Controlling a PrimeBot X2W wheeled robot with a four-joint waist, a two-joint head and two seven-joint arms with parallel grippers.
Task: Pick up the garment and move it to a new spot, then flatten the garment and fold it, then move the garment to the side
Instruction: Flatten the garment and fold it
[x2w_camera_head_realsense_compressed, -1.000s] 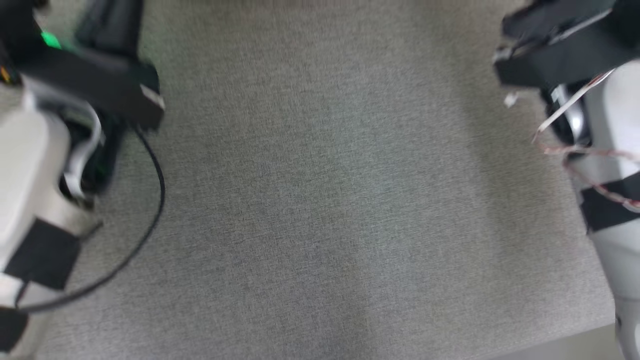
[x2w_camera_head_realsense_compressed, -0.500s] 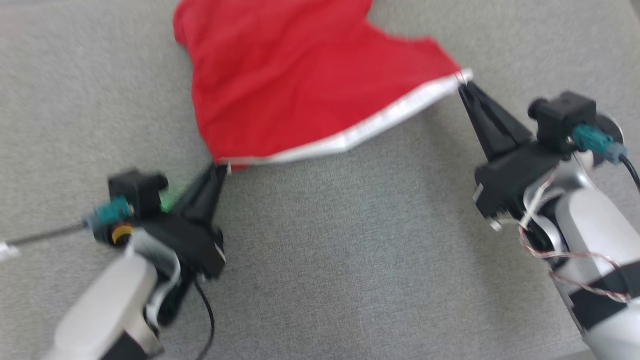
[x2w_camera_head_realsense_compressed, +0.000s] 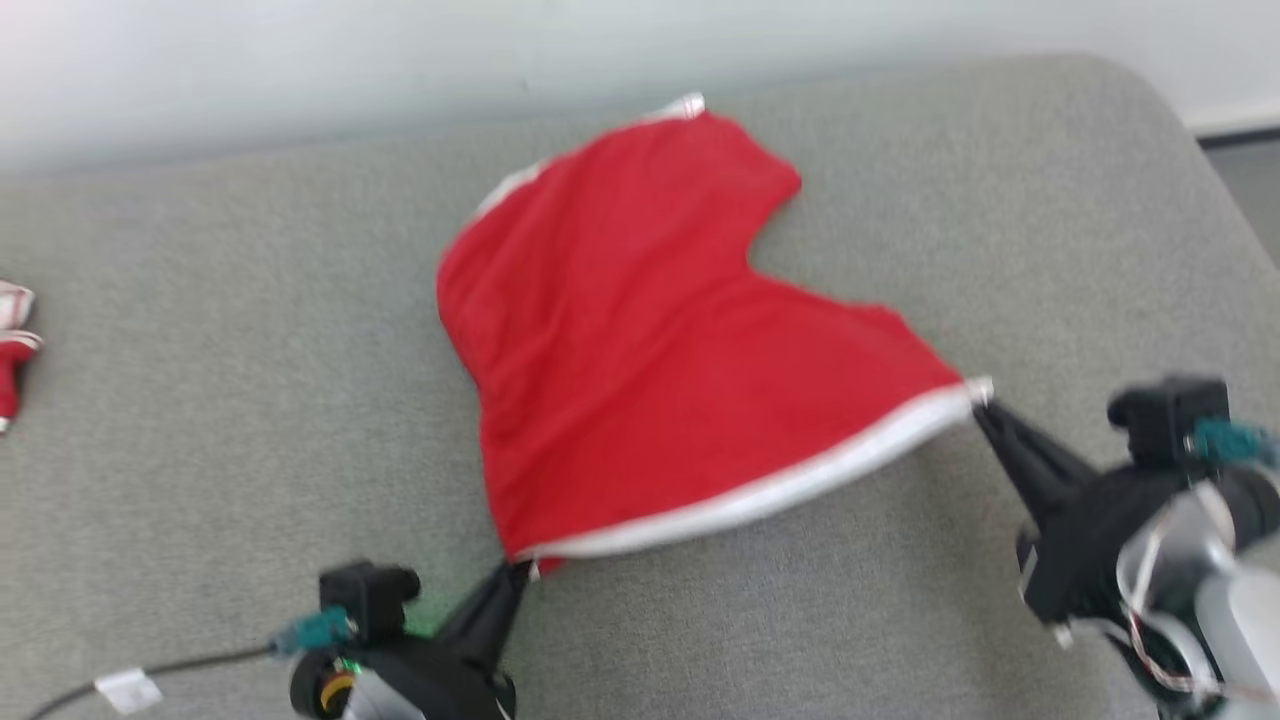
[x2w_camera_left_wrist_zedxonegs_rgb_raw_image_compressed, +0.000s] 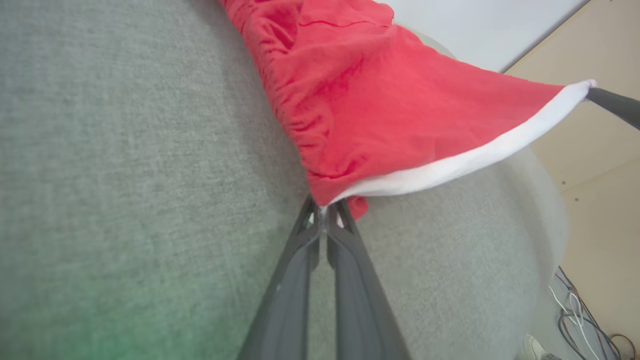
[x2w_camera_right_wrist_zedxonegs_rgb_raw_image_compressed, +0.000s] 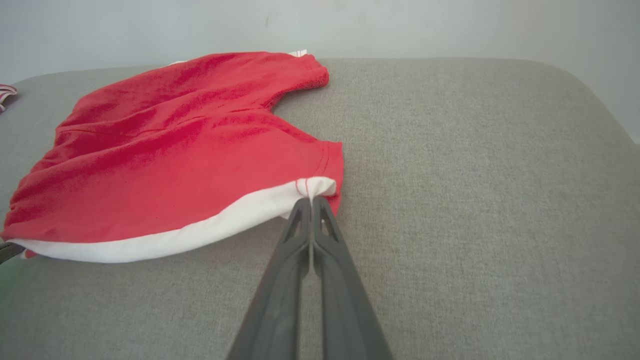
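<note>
Red garment (x2w_camera_head_realsense_compressed: 650, 340) on grey upholstered surface (x2w_camera_head_realsense_compressed: 250, 350)

You faced a surface (x2w_camera_head_realsense_compressed: 200, 420) covered in grey woven fabric, with a rounded far right corner. A plain pale wall (x2w_camera_head_realsense_compressed: 300, 50) stood directly behind its far edge. A dark skirting strip (x2w_camera_head_realsense_compressed: 1240, 133) ran along the wall's base at the right. In the left wrist view, beige panels stood beyond the surface's edge, with loose cables (x2w_camera_left_wrist_zedxonegs_rgb_raw_image_compressed: 575, 325) on the floor at their foot. Lighting was soft and even.
</note>
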